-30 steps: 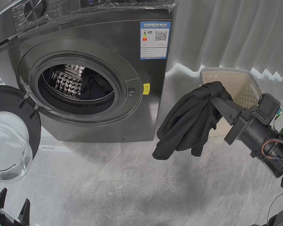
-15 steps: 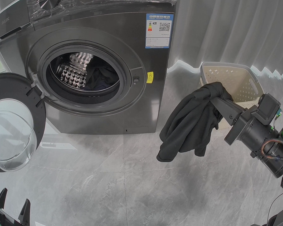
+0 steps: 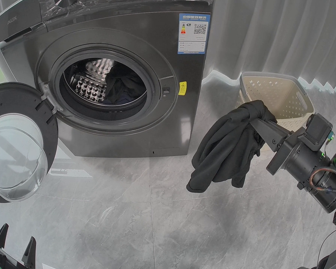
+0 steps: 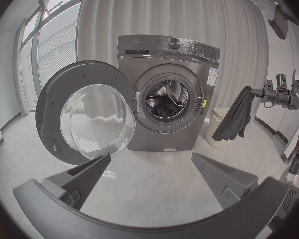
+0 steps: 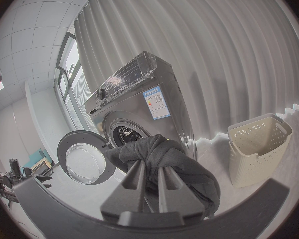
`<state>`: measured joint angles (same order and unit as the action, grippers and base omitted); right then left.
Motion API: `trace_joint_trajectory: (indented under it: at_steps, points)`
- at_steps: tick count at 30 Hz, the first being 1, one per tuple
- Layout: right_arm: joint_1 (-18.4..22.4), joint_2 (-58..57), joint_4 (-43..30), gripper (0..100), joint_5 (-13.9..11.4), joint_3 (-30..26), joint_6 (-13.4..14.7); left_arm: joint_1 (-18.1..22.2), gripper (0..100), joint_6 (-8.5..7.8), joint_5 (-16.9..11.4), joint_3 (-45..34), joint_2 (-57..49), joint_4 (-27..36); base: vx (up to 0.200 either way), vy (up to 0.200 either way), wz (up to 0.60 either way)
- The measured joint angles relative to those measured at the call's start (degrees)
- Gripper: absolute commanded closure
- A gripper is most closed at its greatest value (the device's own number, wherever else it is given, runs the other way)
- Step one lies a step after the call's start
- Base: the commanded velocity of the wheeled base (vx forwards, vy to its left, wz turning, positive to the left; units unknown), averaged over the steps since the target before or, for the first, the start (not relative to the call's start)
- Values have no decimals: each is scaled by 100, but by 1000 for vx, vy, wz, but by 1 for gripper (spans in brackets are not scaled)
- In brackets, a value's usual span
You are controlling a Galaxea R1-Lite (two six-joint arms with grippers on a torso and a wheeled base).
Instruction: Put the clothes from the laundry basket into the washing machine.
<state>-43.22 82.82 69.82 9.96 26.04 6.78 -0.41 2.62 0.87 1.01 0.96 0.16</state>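
Garment (image 3: 224, 150), limp dark cloth, bunched in right pincer (image 5: 151, 166), perforated beige basket (image 3: 283, 96)

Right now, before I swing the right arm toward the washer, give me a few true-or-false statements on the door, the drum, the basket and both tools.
1. The right tool is shut on a black garment that hangs from it. True.
2. The washing machine is closed up. False: its door stands swung open.
3. The drum is empty. False: dark clothes lie inside it.
4. The left tool is open and holds nothing. True.
5. The laundry basket lies tipped on its side. False: it stands upright on the floor beside the machine.
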Motion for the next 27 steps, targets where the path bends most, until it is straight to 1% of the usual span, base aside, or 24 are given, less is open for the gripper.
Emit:
trace_joint_trajectory:
  at_steps: [6,7,9,11,19,27]
  points:
    - [13,-22,-2,100,-6,-22,0,6,0,-28,-2,0,0,-5,0,0,0]
    - [33,-28,-2,100,-9,-27,0,6,0,-62,-9,0,0,-6,0,0,0]
    - [77,-35,-7,100,-17,-27,0,6,0,-187,-11,0,0,0,0,0,0]
    - [107,-38,-5,100,-20,-38,2,17,0,-235,-18,0,0,5,0,100,0]
    - [144,-44,-5,100,-15,-63,9,15,0,-189,-38,0,0,2,0,200,0]
    - [151,-57,-5,100,-13,-99,15,15,0,-191,-38,0,2,5,0,0,0]
